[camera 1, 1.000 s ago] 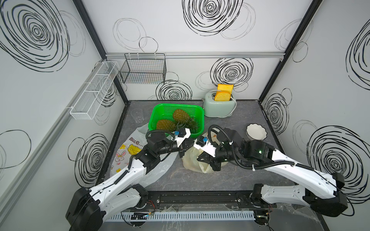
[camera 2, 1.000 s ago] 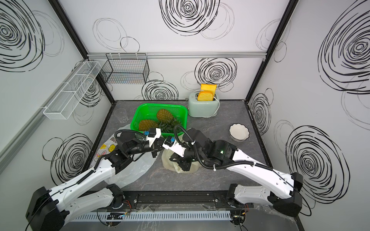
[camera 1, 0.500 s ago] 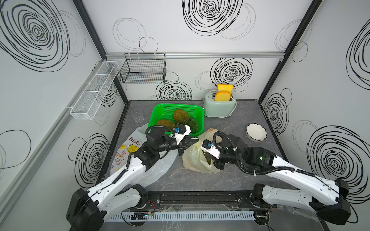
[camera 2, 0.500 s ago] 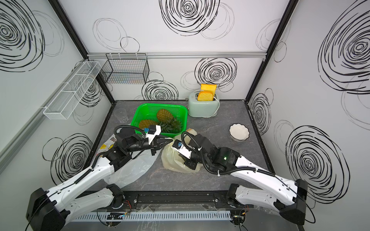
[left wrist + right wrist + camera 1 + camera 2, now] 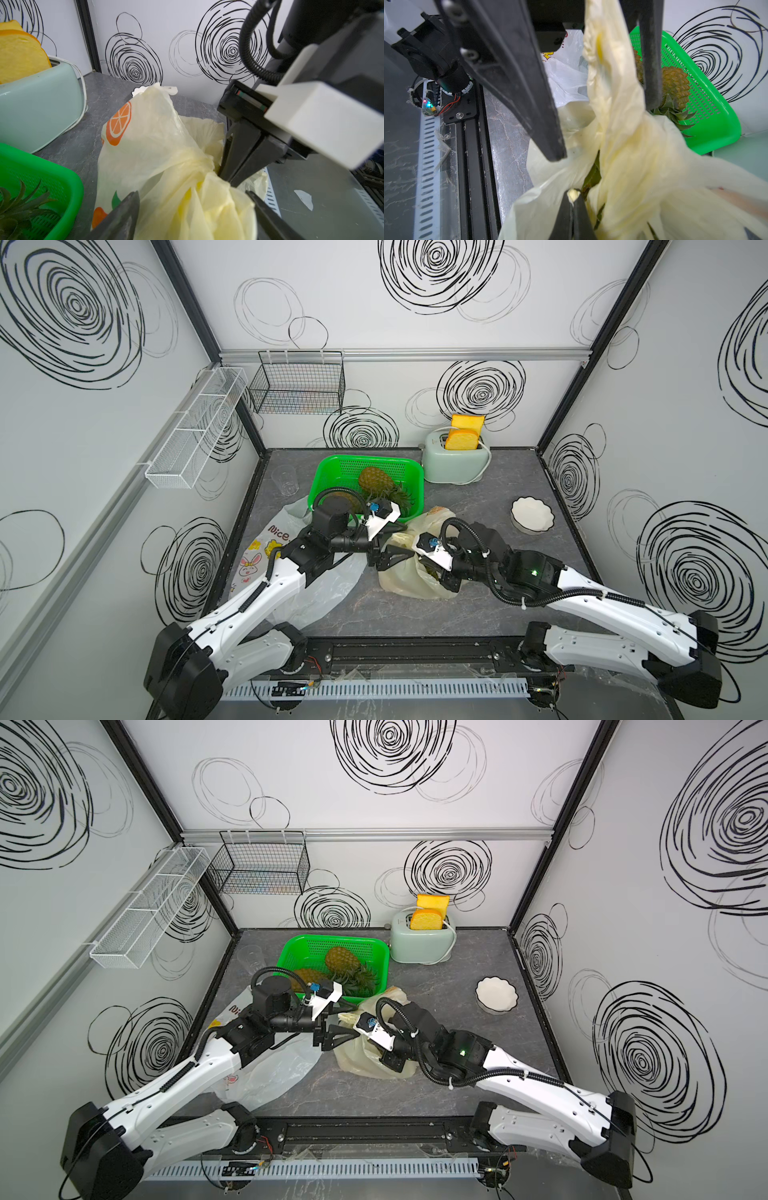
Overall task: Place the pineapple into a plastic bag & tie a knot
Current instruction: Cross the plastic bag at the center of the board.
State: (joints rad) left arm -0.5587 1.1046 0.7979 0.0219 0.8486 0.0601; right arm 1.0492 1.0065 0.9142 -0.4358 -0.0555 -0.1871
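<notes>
Top views, both: showed the pale yellow plastic bag [image 5: 399, 589] printed with orange slices, slumped on the grey marbled tabletop [image 5: 478, 497] just in front of the green plastic basket [image 5: 370, 457]. Showed both arms meeting over its gathered mouth. Caught the left gripper [image 5: 344, 1036] with jaws apart at the bag's top.

Left wrist view: found that gripper spread wide around a bunched handle, straddling rather than clamping it. Showed the right gripper [image 5: 227, 180] with its tips pressed into the twisted plastic beside it.

Right wrist view: showed the right gripper closed tight, pinching a small fold of bag film. Revealed the green leaves of the bagged pineapple [image 5: 592, 174] through a gap in the mouth. Judged the placing done. Showed the handles crossed and wrapped loosely. Judged the knot begun, not cinched. Left to do: pulling it tight, probably a second pass. Showed spare brown pineapples [image 5: 675, 83] resting in the basket.
</notes>
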